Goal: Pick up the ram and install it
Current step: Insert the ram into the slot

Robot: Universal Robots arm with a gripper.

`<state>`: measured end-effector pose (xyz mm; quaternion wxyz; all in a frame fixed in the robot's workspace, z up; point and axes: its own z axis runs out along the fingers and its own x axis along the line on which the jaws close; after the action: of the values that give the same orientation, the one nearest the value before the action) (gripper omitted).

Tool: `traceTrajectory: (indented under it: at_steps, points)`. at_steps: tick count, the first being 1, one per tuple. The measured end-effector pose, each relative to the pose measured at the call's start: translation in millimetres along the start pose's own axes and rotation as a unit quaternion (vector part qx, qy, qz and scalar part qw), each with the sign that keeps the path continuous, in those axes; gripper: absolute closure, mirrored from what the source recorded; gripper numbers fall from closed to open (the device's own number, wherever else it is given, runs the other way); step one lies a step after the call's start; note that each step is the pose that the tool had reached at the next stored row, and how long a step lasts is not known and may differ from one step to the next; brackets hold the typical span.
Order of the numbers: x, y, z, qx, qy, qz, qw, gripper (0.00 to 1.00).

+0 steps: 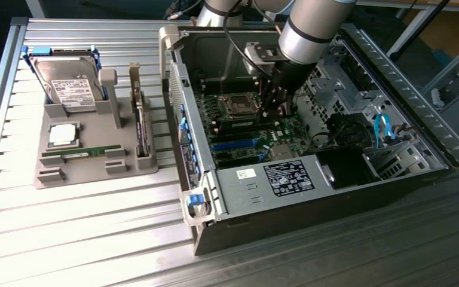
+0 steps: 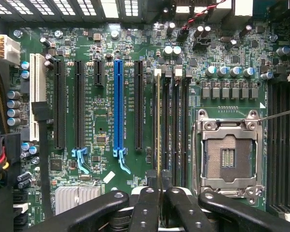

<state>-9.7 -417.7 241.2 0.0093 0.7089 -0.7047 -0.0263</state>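
The ram (image 2: 158, 125) shows edge-on as a thin green-gold strip running straight out from between my fingertips. My gripper (image 2: 159, 195) is shut on it, its black fingers (image 2: 146, 210) clamped against both faces. The stick lines up with the memory slot (image 2: 158, 82) closest to the expansion slots; whether it touches the slot I cannot tell. In the exterior view the gripper (image 1: 275, 109) hangs inside the open computer case (image 1: 309, 179), just over the motherboard (image 1: 250, 140) beside the processor socket (image 1: 238, 106).
The open processor socket (image 2: 229, 159) lies beside the memory slots, and a blue expansion slot (image 2: 118, 106) lies on their other side. At the exterior view's left, a grey fixture (image 1: 94, 170) holds a hard drive (image 1: 69, 84), a silver processor (image 1: 64, 134), another green stick (image 1: 82, 152) and a dark card (image 1: 140, 122).
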Motion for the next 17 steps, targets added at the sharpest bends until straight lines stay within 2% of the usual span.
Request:
traceTrajectory:
  at_steps: [17]
  points:
    - [-1.0, -1.1, 1.2, 0.0000, 0.0001, 0.000, 1.0000, 0.88]
